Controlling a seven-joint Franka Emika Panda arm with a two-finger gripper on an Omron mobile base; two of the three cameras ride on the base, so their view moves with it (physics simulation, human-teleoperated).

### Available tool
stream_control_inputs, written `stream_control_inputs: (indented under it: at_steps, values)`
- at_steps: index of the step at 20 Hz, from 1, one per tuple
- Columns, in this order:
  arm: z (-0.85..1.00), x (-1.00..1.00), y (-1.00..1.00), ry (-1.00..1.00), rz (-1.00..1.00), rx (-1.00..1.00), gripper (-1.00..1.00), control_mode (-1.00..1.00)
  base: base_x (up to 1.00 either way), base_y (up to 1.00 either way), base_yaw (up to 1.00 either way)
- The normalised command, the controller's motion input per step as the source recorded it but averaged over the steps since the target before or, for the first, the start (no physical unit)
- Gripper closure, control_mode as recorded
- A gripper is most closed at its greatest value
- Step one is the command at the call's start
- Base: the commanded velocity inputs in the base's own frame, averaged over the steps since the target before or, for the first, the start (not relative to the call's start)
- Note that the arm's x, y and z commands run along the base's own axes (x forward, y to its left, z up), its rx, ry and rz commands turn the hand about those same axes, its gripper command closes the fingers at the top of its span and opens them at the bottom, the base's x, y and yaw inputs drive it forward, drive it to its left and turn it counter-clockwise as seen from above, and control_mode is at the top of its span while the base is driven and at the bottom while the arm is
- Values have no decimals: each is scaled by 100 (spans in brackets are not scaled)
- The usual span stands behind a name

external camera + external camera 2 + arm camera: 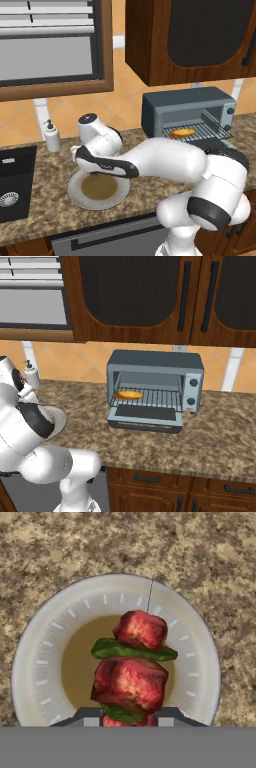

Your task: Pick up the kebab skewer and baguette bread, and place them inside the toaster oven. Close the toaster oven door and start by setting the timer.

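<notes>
Granite counter [45, 200]: plate [77, 197], toaster oven [187, 112], dispenser [51, 136]

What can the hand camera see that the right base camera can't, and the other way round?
Hand view alone: the kebab skewer close up, with red meat chunks and green pieces, its near end pinched in the shut claw, seen over the plate's brown middle.

Right base view alone: the toaster oven with the toaster oven door dropped open, the baguette bread lying on its rack, the dark wooden cabinets above, and a soap bottle by the wall.

Both: the speckled counter and the plate. In the right base view just its rim peeks out past the arm.
</notes>
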Motion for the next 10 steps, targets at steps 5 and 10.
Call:
stream_control_inputs:
  at_steps: [5, 10]
  values:
    - [90, -65, -99, -6, -12, 0, 100, -100, 0, 0, 0]
    - [62, -53, -100, -1, -19, 3, 100, -100, 0, 0, 0]
